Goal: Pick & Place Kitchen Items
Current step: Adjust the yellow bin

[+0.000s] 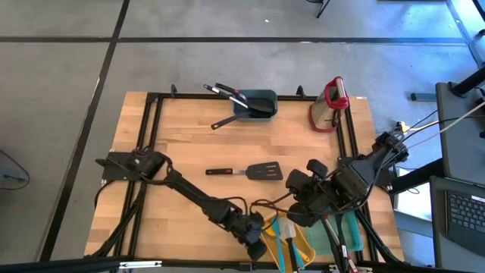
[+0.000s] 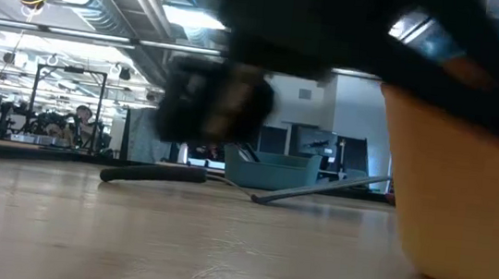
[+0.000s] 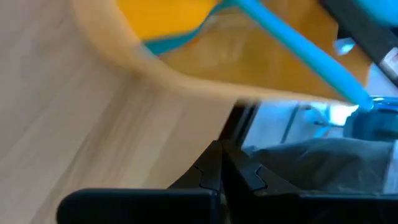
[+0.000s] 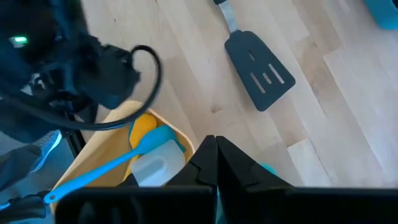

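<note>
Both arms are chunky matte black, jointed segments with black cables looped around them, and the left claw [image 4: 93, 68] has a little green light glowing.

A pale wooden table [image 1: 182, 152] edged by a black frame [image 1: 148, 114] stands on a grey concrete floor [image 1: 227, 61] crossed by dark seams. A laptop [image 1: 464, 216] sits on a stand to the right. Seen level across the tabletop, the hall beyond is brightly lit, with silver ducts [image 2: 115, 5] under the ceiling, black rigs [image 2: 49, 100] at far left and a seated person [image 2: 82, 122] among them.
</note>
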